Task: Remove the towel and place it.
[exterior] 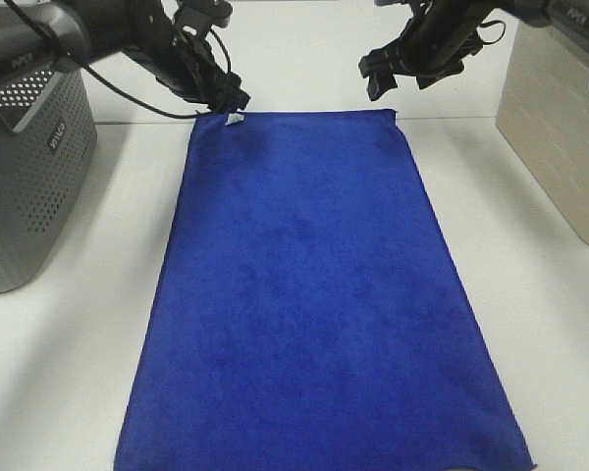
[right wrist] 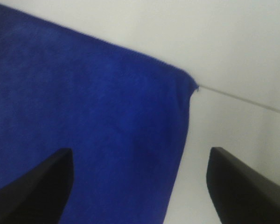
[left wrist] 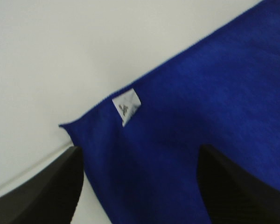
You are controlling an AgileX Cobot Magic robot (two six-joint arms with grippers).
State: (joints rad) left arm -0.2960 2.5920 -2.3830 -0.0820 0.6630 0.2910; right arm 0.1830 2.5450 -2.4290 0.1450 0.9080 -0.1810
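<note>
So the towel (exterior: 314, 294) lies flat and spread out on the white surface (exterior: 540, 324), long axis running from the far edge toward the camera in the high view. Its two far corners sit right under the arms. The left gripper (exterior: 228, 98) hangs just over the far-left corner, the one with the white tag (exterior: 234, 119); its fingers (left wrist: 42, 191) are spread, nothing between them, and the wrist view shows the corner and tag (left wrist: 127, 106) lying between and ahead of the tips. The right gripper (exterior: 381, 78) hovers slightly above and just behind the far-right corner; its fingers (right wrist: 35, 186) are spread too, empty, with the corner showing ahead of the gap in its wrist view. Neither gripper touches the cloth as far as I can tell.

The grey basket (exterior: 25, 167) stands left of the towel, near its far-left corner; a beige box (exterior: 555, 128) stands right of the towel.

Judgement: the towel looks placed already, both grippers let go. Each arm is equally near its own corner; any further move would be away from those far corners.
</note>
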